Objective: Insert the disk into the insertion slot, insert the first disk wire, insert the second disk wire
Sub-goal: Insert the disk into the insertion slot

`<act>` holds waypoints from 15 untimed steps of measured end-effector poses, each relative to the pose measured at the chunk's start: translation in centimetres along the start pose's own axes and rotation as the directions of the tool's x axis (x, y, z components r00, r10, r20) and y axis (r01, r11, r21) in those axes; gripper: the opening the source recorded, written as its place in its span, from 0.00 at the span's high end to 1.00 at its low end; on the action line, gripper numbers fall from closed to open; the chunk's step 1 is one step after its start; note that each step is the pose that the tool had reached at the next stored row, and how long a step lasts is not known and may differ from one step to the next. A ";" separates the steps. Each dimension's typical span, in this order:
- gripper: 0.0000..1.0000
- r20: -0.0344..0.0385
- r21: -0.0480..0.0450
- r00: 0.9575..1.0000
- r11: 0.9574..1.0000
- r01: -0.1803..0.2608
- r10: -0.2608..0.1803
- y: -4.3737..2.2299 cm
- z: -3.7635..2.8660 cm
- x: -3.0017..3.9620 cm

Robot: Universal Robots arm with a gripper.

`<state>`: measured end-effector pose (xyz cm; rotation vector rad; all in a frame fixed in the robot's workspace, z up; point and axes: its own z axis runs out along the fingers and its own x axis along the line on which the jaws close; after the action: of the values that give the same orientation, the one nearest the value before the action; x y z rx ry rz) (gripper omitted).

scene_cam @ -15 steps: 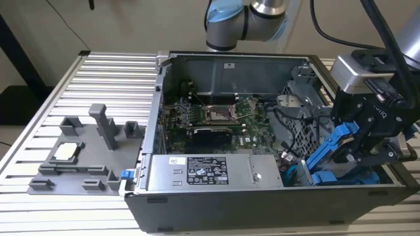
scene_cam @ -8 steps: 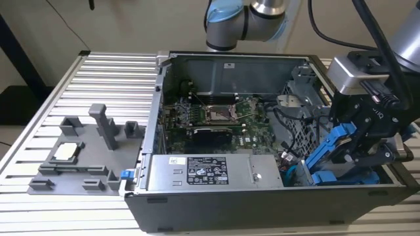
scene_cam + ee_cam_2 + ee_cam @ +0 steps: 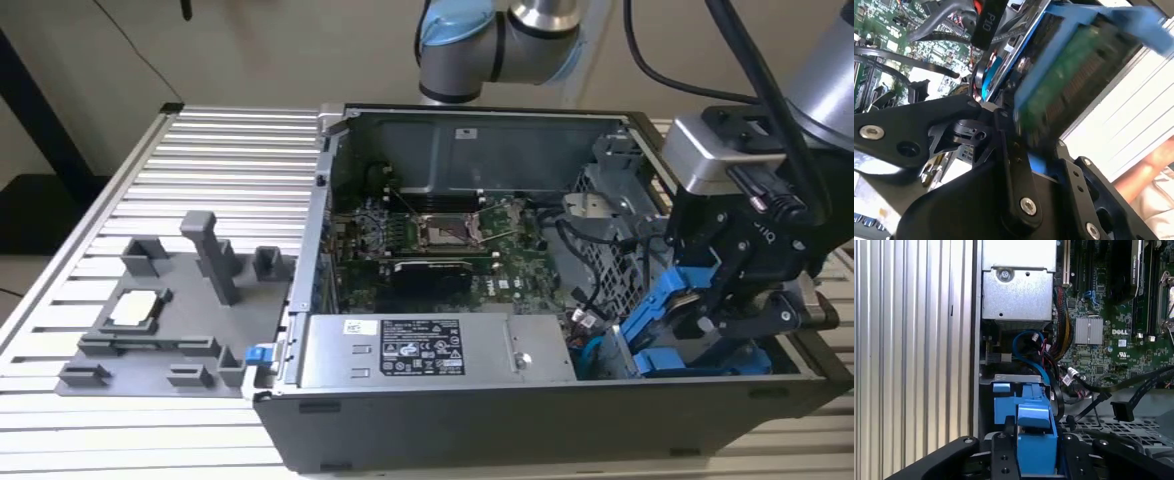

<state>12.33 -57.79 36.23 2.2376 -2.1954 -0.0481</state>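
Observation:
My gripper [image 3: 721,305] is shut on the disk [image 3: 657,312], a drive in a bright blue carrier frame. It holds the disk tilted at the case's near corner on the exterior view's right. In the second wrist view the disk [image 3: 1074,75] shows its green board underside inside the blue frame. In the first wrist view the blue carrier [image 3: 1035,432] sits between the black fingers [image 3: 1003,456], just over the insertion slot [image 3: 1004,390] with its blue plastic parts. A blue data wire [image 3: 1026,342] loops behind the slot. A black wire with a plug [image 3: 1123,412] lies loose over the perforated grille.
The open PC case [image 3: 441,420] stands on a ribbed aluminium table [image 3: 214,160]. Inside it are the green motherboard [image 3: 441,235] and a silver power supply [image 3: 427,350]. A grey fixture plate [image 3: 174,320] lies on the exterior view's left. A person's arm [image 3: 1154,172] is beside the case.

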 end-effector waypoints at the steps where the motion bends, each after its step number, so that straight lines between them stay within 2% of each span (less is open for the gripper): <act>1: 0.65 0.000 0.000 1.000 1.000 0.000 0.000 0.00 0.00 0.00; 2: 0.59 0.000 0.000 1.000 1.000 0.000 0.000 0.00 0.00 -0.01; 12: 0.59 0.000 0.000 1.000 1.000 0.000 0.000 0.00 -0.17 0.00; 15: 0.59 0.007 0.000 1.000 1.000 0.000 0.000 0.02 -0.80 -0.02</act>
<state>12.33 -57.78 37.03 2.2411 -2.1987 -0.0557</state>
